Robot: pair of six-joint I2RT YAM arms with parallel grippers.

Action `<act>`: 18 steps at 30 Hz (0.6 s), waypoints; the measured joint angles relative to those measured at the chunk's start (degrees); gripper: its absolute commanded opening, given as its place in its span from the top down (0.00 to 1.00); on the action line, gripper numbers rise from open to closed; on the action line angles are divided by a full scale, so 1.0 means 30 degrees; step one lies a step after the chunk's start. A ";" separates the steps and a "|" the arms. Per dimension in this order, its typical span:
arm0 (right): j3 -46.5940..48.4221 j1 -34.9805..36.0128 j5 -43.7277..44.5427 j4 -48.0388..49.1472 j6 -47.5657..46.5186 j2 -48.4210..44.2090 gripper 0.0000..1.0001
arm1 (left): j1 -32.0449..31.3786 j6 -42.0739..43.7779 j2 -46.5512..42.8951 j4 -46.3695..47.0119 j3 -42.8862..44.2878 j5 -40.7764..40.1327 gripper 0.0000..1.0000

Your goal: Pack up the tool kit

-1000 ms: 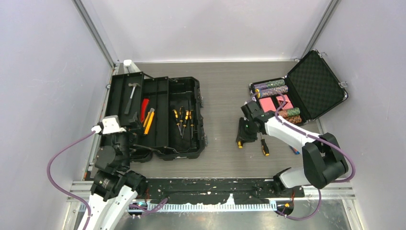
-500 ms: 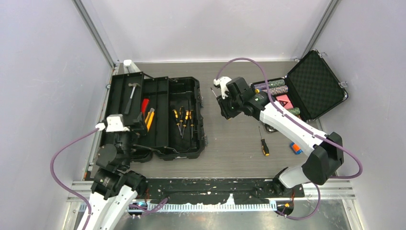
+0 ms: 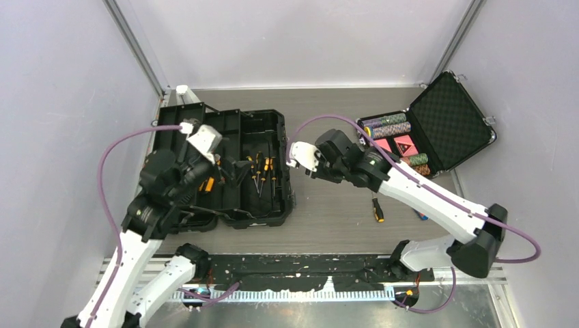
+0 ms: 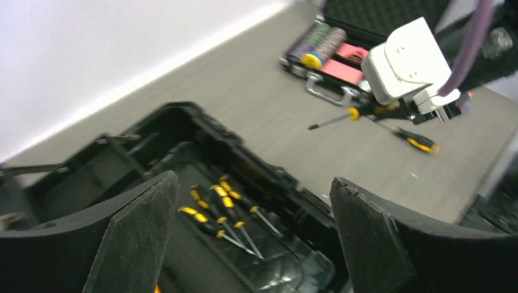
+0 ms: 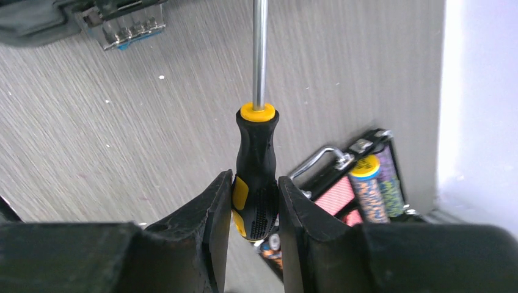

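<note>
The black toolbox [image 3: 273,123] lies open on the left of the table. Several yellow-and-black screwdrivers [image 3: 261,169] rest in its right tray, also visible in the left wrist view as screwdrivers [image 4: 223,210] below my fingers. My left gripper [image 4: 253,181] hovers open and empty above them. My right gripper [image 5: 253,183] is shut on the black-and-yellow handle of a screwdriver [image 5: 256,152], whose shaft points toward the toolbox edge [image 5: 61,18]. This gripper hangs in the air just right of the toolbox. Another screwdriver [image 3: 376,208] lies on the table.
A smaller foam-lined case [image 3: 447,116] with poker chips stands open at the back right, its handle [image 5: 317,162] close behind my right fingers. A small blue object [image 3: 421,216] lies half hidden beside the right arm. Walls close in on three sides.
The right gripper has lifted a screwdriver off the table and carried it left, toward the toolbox. The left arm has risen and swung right, over the toolbox tray.
</note>
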 measured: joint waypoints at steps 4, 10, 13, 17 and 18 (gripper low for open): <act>-0.0576 0.0874 0.0437 -0.0036 -0.2470 -0.1887 0.95 | -0.0933 0.0109 0.2674 -0.1829 0.1668 0.2718 0.06; -0.1800 0.2718 0.1756 0.0401 -0.5428 -0.3577 0.95 | -0.4597 0.1107 0.5814 -0.3993 0.3060 0.3599 0.06; -0.2186 0.3475 0.2769 0.0561 -0.6688 -0.3614 0.95 | -0.5304 0.1384 0.6579 -0.4539 0.3417 0.3825 0.09; -0.2295 0.4116 0.3723 0.0823 -0.7883 -0.3621 0.94 | -0.5661 0.1559 0.7497 -0.4809 0.4197 0.4153 0.15; -0.2295 0.4255 0.3898 0.0969 -0.8160 -0.3636 0.95 | -0.5770 0.1559 0.7730 -0.4809 0.4371 0.4240 0.16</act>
